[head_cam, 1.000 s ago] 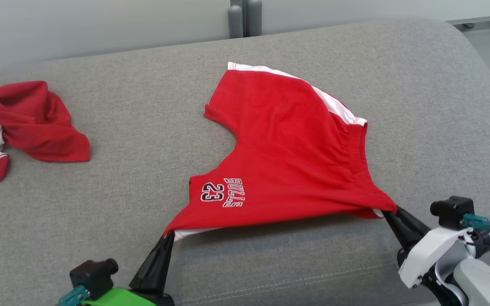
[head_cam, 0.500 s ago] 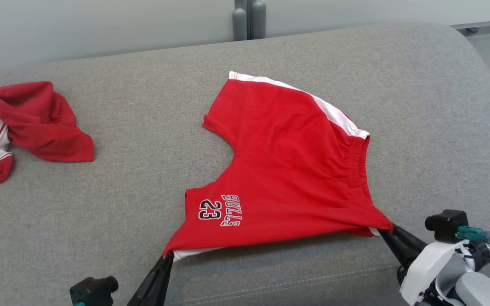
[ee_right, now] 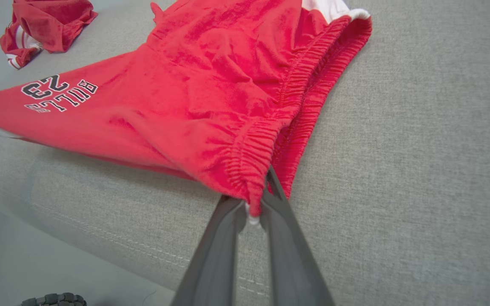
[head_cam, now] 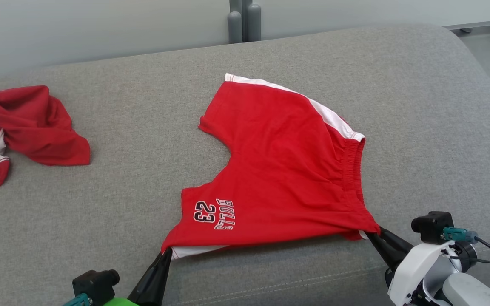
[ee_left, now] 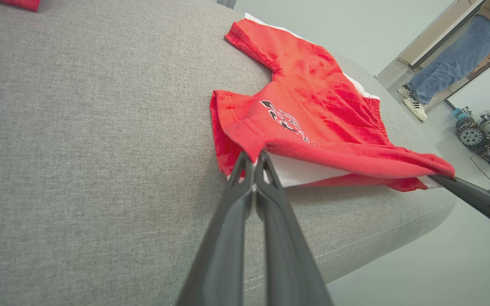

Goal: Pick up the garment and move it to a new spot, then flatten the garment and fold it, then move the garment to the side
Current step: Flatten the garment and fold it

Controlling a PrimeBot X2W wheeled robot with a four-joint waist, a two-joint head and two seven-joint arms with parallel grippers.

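Garment, head view: red shorts (head_cam: 287, 170) lie spread at the centre of the grey cushion (head_cam: 121, 204). The far leg points toward 10 o'clock, and the near edge is lifted and drawn taut between two held corners.
Grip at 7 o'clock, head view: left jaws are closed on the leg-hem corner (head_cam: 177, 240).
Grip at 4 o'clock, head view: right jaws are closed on the waistband end (head_cam: 366, 221).
Other cloth, head view: a second red garment (head_cam: 28, 123) is bunched at 9 o'clock, well apart from the shorts.
Left wrist view: dark fingers (ee_left: 232, 212) meet on the hem corner, with white lining (ee_left: 300, 172) just beside the pinch. The lifted edge runs toward 3 o'clock to the other arm's tip.
Right wrist view: fingers (ee_right: 289, 255) pinch the gathered elastic (ee_right: 296, 80) with a sliver of white cloth between them. The waistband runs off toward 1 o'clock.
Handling: I judge the cloth to be a light, limp knit, not fragile. It likely sags where unsupported, drags on the textured cushion and stretches at the elastic.
Hold: hemmed corners and the elasticated edge look the best places to grip, being thick enough not to slip out. Both layers should sit in the pinch, or the shorts may open up.
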